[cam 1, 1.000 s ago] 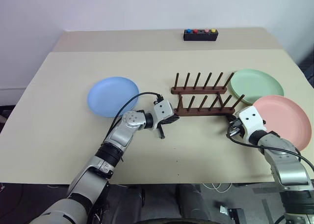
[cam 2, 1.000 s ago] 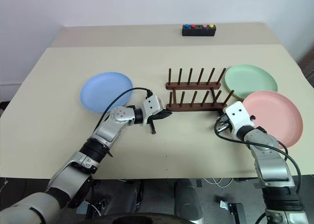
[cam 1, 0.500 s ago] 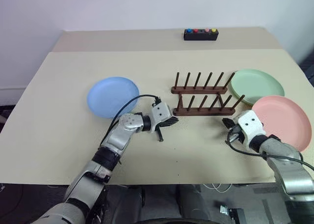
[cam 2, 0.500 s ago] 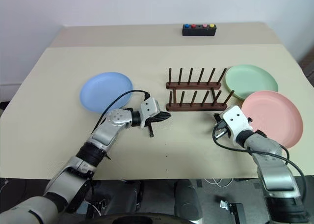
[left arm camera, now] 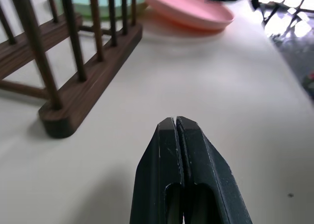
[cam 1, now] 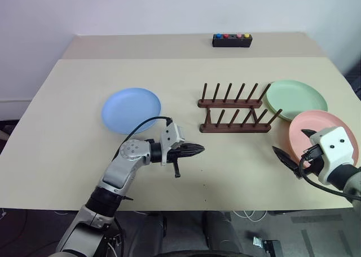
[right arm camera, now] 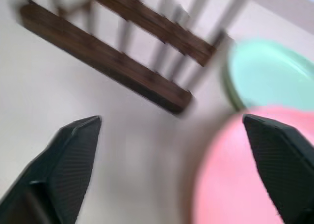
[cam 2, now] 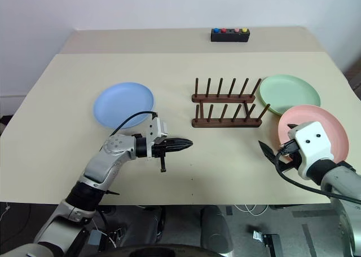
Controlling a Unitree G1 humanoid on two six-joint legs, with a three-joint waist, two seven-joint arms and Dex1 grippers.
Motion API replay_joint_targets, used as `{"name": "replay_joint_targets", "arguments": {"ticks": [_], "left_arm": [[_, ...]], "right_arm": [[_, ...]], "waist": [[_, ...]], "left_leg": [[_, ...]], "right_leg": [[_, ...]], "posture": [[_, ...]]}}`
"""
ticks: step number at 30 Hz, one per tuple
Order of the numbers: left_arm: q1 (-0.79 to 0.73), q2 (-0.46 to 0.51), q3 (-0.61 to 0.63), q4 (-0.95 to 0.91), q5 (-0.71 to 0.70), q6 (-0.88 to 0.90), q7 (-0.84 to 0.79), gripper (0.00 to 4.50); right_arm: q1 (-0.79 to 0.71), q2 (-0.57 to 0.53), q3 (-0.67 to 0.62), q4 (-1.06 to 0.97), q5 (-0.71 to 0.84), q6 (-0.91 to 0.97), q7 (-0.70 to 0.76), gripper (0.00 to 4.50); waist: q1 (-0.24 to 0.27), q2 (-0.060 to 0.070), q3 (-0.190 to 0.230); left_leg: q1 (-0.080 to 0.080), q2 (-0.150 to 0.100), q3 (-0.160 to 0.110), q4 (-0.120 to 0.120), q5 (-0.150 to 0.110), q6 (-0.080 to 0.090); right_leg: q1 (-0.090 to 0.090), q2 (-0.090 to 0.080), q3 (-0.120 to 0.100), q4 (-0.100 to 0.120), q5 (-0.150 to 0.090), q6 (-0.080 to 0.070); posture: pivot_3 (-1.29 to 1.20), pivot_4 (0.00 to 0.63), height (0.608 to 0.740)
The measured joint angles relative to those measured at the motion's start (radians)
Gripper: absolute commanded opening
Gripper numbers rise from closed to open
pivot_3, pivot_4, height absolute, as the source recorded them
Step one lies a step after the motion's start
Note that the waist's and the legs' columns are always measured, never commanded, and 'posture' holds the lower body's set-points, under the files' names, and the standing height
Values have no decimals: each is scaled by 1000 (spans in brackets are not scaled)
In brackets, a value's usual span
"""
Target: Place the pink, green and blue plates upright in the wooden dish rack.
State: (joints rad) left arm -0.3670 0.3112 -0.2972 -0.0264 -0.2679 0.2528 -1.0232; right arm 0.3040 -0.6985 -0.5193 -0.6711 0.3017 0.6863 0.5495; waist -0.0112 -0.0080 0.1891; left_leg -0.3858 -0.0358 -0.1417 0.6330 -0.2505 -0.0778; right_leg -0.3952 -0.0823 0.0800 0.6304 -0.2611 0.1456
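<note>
Nothing racked yet. All three plates are seen lying flat on the table: blue plate well left of the rack, green plate just beside its right end, pink plate in front of the green one. All pegs stand empty.

Left gripper is pressed together, nothing pinched, level over bare table in front of the rack's left end. Right gripper is spread wide, empty, its near finger at the pink plate's left rim; contact cannot be told.

Button box sits at the far edge, well clear. No obstruction is noted; the pink plate is judged likeliest first.
</note>
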Motion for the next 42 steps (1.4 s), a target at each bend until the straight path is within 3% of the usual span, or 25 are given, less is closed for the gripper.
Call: {"name": "replay_joint_targets", "arguments": {"ticks": [9,12,18,33,39,42], "left_arm": [[-1,-9,-16,-16,-3,-5,-19,0],[-1,-10,-27,-16,-2,-5,-16,0],[0,-8,-28,-16,-2,-5,-1,0],[-21,-20,-23,0,-17,-67,-21,0],[-38,-39,-25,37,-17,-90,-30,0],[-51,-40,-24,70,-14,-111,-38,0]], "right_arm": [[-10,24,108,66,-97,33,-109,4439],[-17,25,132,86,-126,33,-131,3163],[-9,24,154,90,-170,44,-148,26],[-19,-65,97,-17,-302,140,-159,26],[-183,-127,-37,-81,-268,84,-86,26],[-297,-125,-62,-76,-156,8,-7,26]], "waist": [[-1,0,0],[-1,0,0],[-1,0,0],[-1,0,0],[-1,0,0],[-2,0,0]], "left_leg": [[0,0,0,0,0,0],[0,0,0,0,0,0],[-1,0,0,0,0,0],[-1,0,0,0,0,0],[-1,0,0,0,0,0],[-1,0,0,0,0,0]], "right_leg": [[0,0,0,0,0,0],[0,0,0,0,0,0],[0,0,0,0,0,0],[-1,0,0,0,0,0],[-1,0,0,0,0,0],[-1,0,0,-1,0,0]], "posture": [[0,150,740],[0,150,740],[0,150,740],[0,150,740],[0,150,740],[0,150,740]]}}
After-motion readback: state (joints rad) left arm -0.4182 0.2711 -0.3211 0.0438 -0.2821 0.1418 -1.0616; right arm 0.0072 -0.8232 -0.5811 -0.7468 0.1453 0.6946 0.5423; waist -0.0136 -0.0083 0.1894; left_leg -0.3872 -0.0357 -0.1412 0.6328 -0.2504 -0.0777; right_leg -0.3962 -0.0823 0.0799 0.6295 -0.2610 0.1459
